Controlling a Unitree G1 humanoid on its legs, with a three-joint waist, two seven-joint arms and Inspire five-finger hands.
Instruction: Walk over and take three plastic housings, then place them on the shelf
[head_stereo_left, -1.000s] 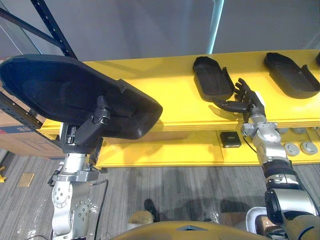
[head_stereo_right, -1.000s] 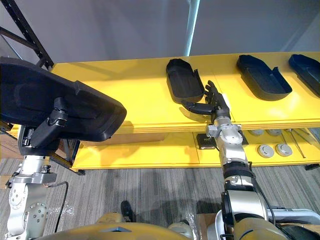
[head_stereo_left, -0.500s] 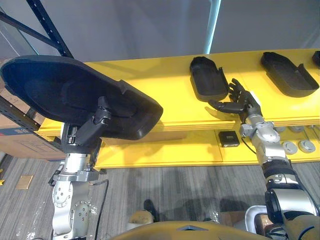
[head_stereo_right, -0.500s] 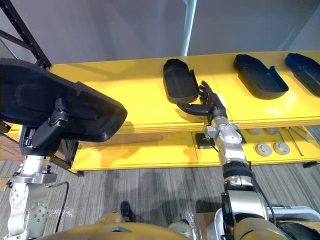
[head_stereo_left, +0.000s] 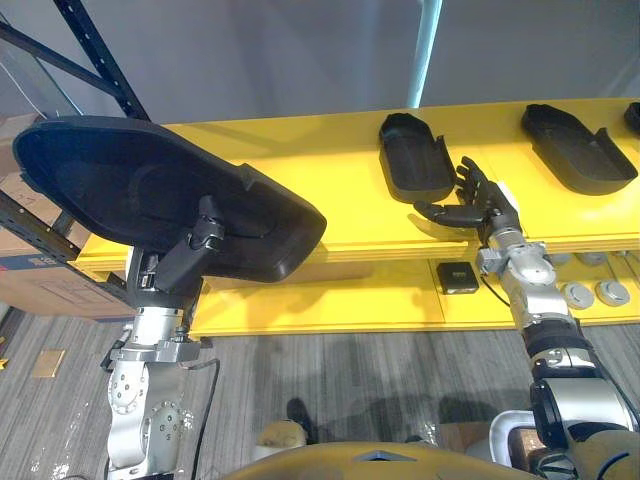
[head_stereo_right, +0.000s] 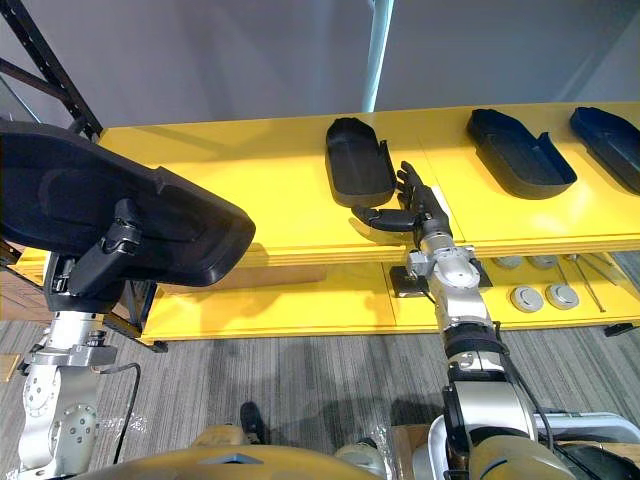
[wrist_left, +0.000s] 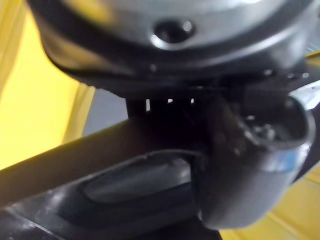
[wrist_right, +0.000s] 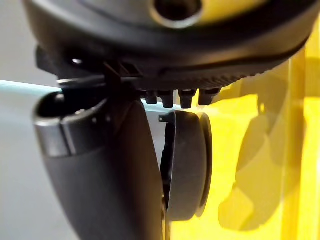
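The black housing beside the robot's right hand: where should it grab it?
Probably the raised rim at its near right corner, coming from the robot's right. The housing lies hollow side up on the yellow shelf, so its thin wall can be pinched, and the open right hand is beside that corner.

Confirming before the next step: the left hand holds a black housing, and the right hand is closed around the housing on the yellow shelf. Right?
Not quite. The right hand is open, fingers spread, beside the shelf housing on the yellow shelf, not closed around it, as the left eye view shows. The left hand does hold a black housing.
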